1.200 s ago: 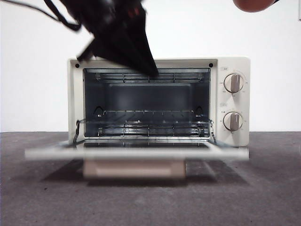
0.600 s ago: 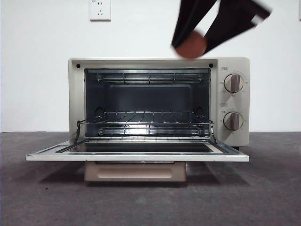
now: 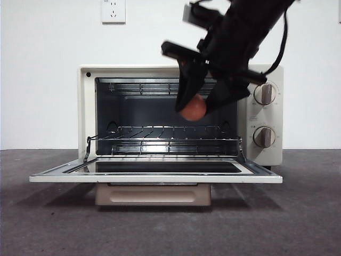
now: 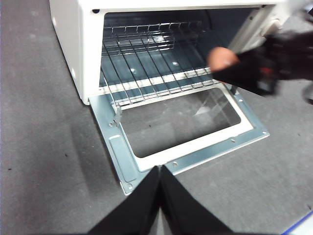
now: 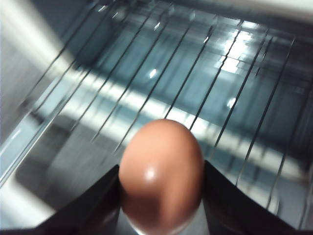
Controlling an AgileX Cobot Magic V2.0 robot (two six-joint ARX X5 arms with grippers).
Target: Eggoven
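Nearest the front camera is the dark tabletop (image 3: 298, 224), then the oven's door (image 3: 154, 175), dropped flat and level, its glass pane facing up. The tan handle (image 3: 153, 193) hangs under the door's front edge. Behind the door, the wire rack (image 3: 160, 140) sits low in the open cavity of the oven (image 3: 266, 154).

The right gripper (image 3: 194, 109) comes in from the upper right and is clamped on the egg (image 3: 193, 108), one black jaw on each side. The egg hangs in the right half of the oven mouth, above the rack and clear of it. The right wrist view shows the egg (image 5: 161, 171) squeezed between the jaws with the rack bars blurred beyond it.

The left gripper (image 4: 160, 171) waits well back, above the tabletop in front of the door, its jaws pressed together on nothing.

The likely risks come from the placement itself. A round egg set on parallel bars could roll toward the front edge and drop onto the glass if released too high or with sideways motion. The arm's bulk is close to the top frame of the opening, so a deeper reach may knock the oven. Too firm a squeeze could crack the shell.

At the far end stands the white wall with a socket (image 3: 113, 10).
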